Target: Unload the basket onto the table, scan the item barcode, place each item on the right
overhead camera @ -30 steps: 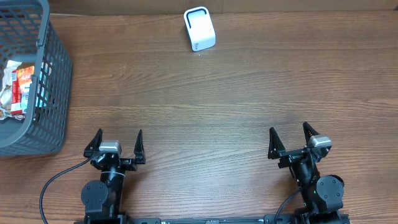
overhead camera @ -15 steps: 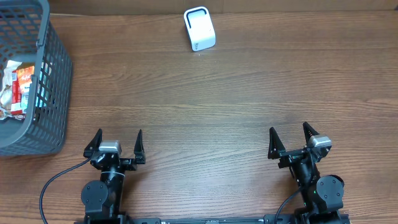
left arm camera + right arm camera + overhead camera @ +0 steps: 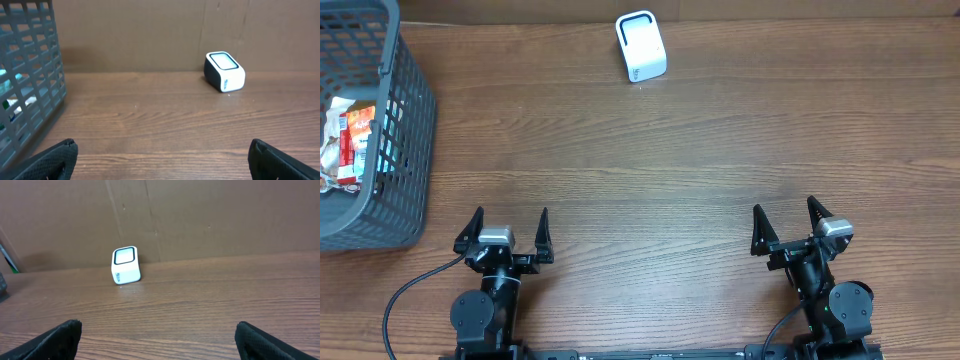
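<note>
Overhead: left gripper [image 3: 510, 218] and right gripper [image 3: 785, 210] sit at the near edge, both wide open, empty. Items [image 3: 348, 135] lie in basket [image 3: 412, 130], far left; scanner [image 3: 641, 46] at far edge. Pick not begun. Next, likely: left reaches into basket for one.

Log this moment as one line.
left gripper: open, empty | right gripper: open, empty | scanner: far side of table | basket: left, holds packets

Table [image 3: 650, 170] is just wide open wood everywhere in front of the scanner [image 3: 641, 46], easy pass. Tall mesh basket [image 3: 408, 150] blocks things far left of the scanner, with a cardboard wall [image 3: 210, 220] right behind it.
</note>
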